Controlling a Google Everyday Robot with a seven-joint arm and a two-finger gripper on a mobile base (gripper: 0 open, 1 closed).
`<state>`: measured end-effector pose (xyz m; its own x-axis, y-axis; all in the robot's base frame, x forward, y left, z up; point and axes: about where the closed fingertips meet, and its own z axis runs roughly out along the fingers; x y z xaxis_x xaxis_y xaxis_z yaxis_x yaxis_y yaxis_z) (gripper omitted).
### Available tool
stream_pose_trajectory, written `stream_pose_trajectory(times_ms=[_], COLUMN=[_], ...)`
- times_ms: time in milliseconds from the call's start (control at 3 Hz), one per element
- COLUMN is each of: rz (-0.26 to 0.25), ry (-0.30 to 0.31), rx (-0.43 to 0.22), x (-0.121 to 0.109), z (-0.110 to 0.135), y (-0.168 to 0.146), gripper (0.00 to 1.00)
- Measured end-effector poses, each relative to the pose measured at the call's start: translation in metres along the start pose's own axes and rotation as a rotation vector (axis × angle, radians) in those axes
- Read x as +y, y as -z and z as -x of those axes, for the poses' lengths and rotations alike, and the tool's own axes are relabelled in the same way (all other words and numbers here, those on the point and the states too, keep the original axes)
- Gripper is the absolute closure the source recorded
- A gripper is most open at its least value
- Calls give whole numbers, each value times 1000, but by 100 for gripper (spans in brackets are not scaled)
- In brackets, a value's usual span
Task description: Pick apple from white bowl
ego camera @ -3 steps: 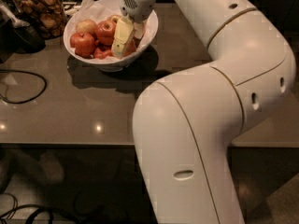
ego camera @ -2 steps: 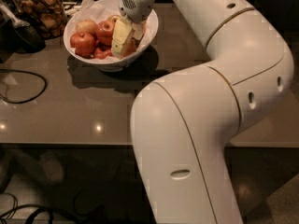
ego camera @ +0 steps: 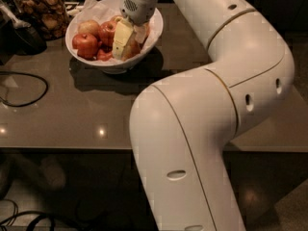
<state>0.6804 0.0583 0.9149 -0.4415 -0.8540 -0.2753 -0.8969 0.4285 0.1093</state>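
The white bowl (ego camera: 154, 32) with paper lining stands at the back of the dark table and holds several apples. My gripper (ego camera: 131, 36) reaches down into its right half. Its pale fingers (ego camera: 121, 37) stand on either side of a yellow-gold apple (ego camera: 131, 49) and are open around it; the apple is mostly hidden between them and still rests in the bowl. Deep red apples (ego camera: 85, 43) lie in the left half, with a paler one (ego camera: 89, 27) behind them.
A glass jar of brown snacks (ego camera: 42, 12) stands left of the bowl, with a dark object (ego camera: 21, 35) beside it. A black cable (ego camera: 24, 88) loops over the table's left part. My large white arm (ego camera: 231, 81) covers the right side.
The gripper has stayed in the bowl's right half around the same apple, with only a slight shift. The apples have not moved.
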Motion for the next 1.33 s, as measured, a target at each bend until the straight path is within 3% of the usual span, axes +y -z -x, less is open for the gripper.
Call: stream_pose_trajectory(times_ms=[1000,1333], rz=[47,51], ry=[-4,-6], rx=[-22,-18], x=[-4,-6], z=[3,1], y=[-12,-14], gripper=[27,45])
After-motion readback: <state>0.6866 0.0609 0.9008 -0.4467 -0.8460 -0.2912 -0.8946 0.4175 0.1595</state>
